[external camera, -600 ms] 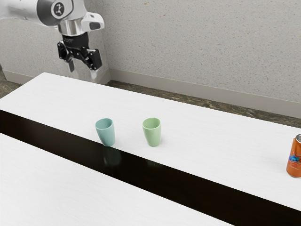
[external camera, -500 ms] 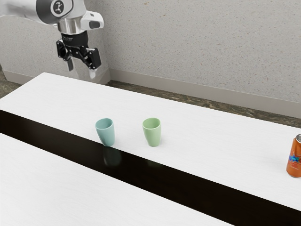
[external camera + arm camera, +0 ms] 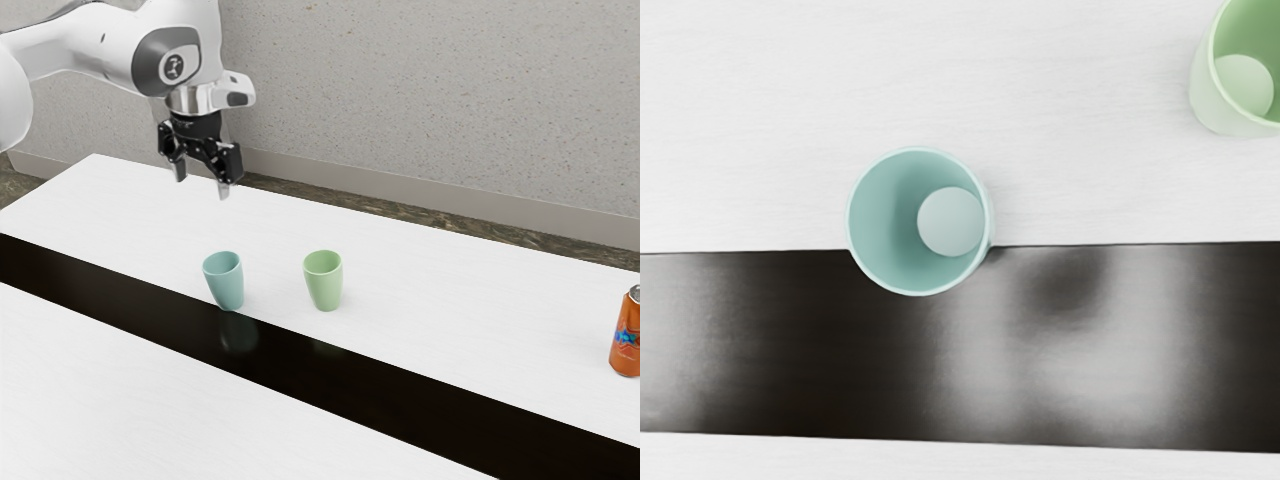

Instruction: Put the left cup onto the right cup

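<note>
Can (image 3: 626, 331) (orange) well apart from teal cup (image 3: 224, 280), green cup (image 3: 323, 279).

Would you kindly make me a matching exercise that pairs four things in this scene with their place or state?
Things:
1. teal cup
2. green cup
3. orange can
4. hand

Places or states:
A. open, in the air above the table
B. at the exterior view's far right
C. upright at the dark strip's edge
D. upright on white surface, between the other cup and the can

Pairs: 1-C, 2-D, 3-B, 4-A
</note>
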Available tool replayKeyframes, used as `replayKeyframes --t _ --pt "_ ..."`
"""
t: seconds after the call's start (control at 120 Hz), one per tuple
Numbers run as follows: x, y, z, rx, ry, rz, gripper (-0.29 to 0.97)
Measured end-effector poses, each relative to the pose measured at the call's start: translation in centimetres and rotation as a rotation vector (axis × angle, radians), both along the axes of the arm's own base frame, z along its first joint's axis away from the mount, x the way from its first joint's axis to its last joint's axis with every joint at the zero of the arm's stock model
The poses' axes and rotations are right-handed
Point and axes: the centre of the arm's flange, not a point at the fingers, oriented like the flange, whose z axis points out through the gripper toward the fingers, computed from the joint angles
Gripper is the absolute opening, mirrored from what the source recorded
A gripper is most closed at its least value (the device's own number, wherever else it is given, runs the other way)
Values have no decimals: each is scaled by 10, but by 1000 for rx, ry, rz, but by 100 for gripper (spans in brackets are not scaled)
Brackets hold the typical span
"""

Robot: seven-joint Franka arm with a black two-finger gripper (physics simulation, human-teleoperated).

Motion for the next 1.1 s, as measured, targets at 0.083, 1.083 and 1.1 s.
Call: replayKeyframes --t 0.083,1.083,1.1 --pt "0 2 -26 -1 21 2 68" --pt "47 20 -190 -55 -46 41 68" --pt "48 19 -192 -56 -47 41 68"
